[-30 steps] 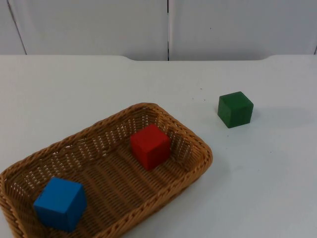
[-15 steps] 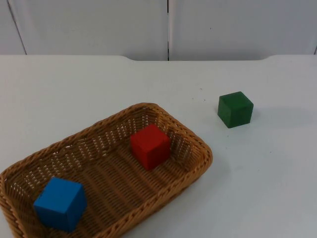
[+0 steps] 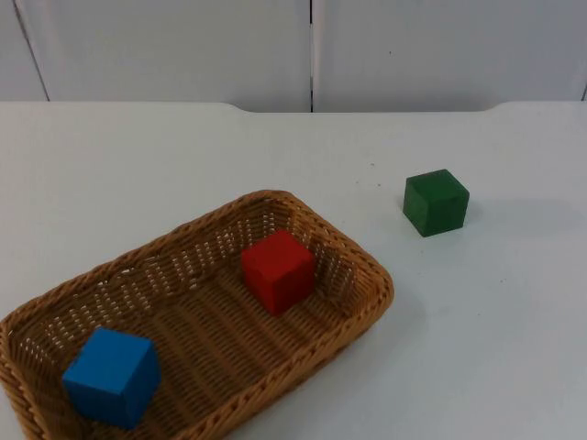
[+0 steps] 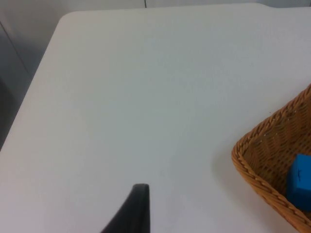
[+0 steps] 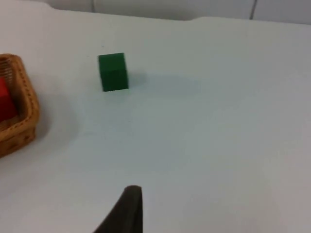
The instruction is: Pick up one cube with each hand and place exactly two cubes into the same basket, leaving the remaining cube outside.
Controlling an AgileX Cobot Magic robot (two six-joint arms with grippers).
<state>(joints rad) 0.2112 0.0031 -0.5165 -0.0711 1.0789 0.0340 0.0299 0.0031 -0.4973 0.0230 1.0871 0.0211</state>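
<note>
Currently on white table [image 3: 138, 165]: wicker basket [image 3: 362, 266], oblong, set slantwise toward the near left of the top view; corner of its rim also seen from the left wrist camera [image 4: 252, 170] and from the right wrist camera [image 5: 26, 104]. Red cube [image 3: 278, 270] inside the basket, toward its far right end, resting on the woven floor near the wall; edge of it seen from the right wrist camera [image 5: 6, 104]. Blue cube [image 3: 112, 377] inside the same basket, at the opposite, near left end, well apart from the red one; part of it seen from the left wrist camera [image 4: 299, 187]. Green cube [image 3: 436, 202] outside the basket, upright on bare table to the right and farther back, apart from the rim; seen likewise from the right wrist camera [image 5: 113, 72]. Left gripper: above bare table beside the basket's blue-cube end, waiting; finger state cannot be told. Right gripper: above bare table, with the green cube well ahead of it; finger state cannot be told. Grey partition wall [image 3: 183, 50] behind the table's far edge.
</note>
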